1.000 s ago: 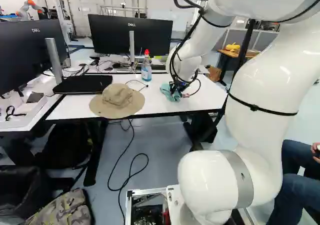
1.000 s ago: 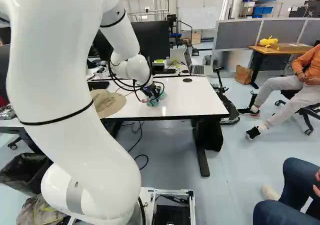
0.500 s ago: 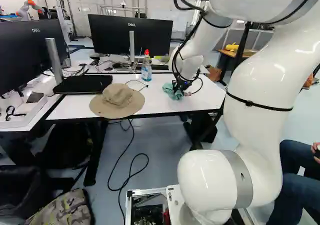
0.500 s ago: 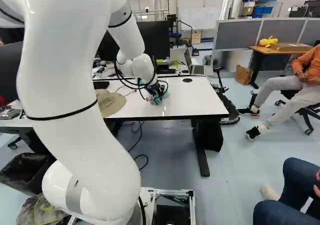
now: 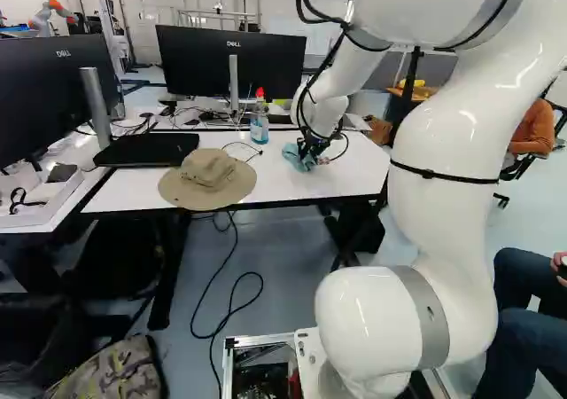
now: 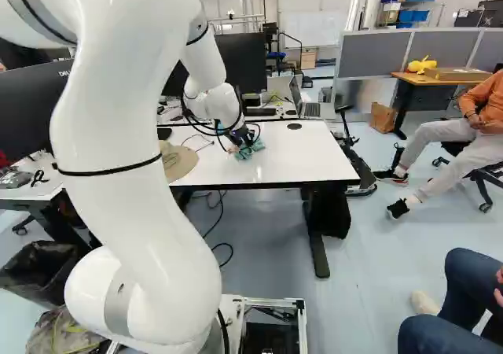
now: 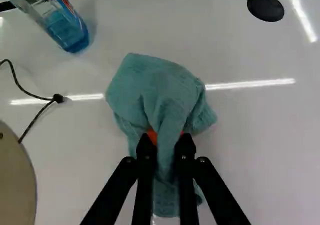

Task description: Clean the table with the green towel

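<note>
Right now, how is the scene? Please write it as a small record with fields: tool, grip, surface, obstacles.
tool: green towel, bunched, one piece
grip: fingers closed on the towel from two sides, fabric spreading ahead of them
surface: white table; the towel seems to rest on it
obstacles: bottle with blue liquid, upright, red top; brimmed hat, left of the towel in the left base view; black cord between hat and bottle
</note>
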### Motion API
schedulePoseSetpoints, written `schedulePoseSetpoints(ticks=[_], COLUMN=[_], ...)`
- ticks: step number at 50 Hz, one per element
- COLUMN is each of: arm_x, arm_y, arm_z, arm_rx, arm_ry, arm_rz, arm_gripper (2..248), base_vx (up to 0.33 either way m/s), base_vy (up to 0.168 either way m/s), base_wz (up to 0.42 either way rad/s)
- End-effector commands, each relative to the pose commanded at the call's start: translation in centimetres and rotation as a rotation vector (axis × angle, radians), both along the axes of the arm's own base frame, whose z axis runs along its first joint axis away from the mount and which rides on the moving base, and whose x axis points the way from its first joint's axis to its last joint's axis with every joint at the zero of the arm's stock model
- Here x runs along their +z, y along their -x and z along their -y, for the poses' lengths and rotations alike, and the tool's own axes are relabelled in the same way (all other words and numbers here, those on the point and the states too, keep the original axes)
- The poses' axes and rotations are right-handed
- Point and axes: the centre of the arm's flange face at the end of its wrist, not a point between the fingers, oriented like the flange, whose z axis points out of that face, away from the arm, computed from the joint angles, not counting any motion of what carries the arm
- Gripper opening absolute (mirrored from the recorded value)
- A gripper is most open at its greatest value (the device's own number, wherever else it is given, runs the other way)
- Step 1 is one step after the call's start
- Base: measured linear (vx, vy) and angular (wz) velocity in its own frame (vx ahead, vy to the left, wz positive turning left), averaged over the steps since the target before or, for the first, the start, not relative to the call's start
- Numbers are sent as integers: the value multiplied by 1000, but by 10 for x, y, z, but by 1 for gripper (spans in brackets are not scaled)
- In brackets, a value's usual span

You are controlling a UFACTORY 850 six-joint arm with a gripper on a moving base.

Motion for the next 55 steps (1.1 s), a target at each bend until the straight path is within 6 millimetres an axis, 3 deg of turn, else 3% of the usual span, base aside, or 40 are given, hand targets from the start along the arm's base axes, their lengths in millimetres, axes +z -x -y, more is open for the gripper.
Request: schedulePoseSetpoints(ticks=[18, 32, 55], arm_x=[0, 1, 1], arm_y=[-1, 17, 54], arm_z=[-31, -47, -35], arm_rx=[58, 88, 67], arm_ry=[0, 0, 0], arm_rz=[0, -8, -22], arm_gripper=[51, 51, 51], base_vx=[0, 0, 0], base_vy=[0, 0, 0], base_wz=[0, 0, 0])
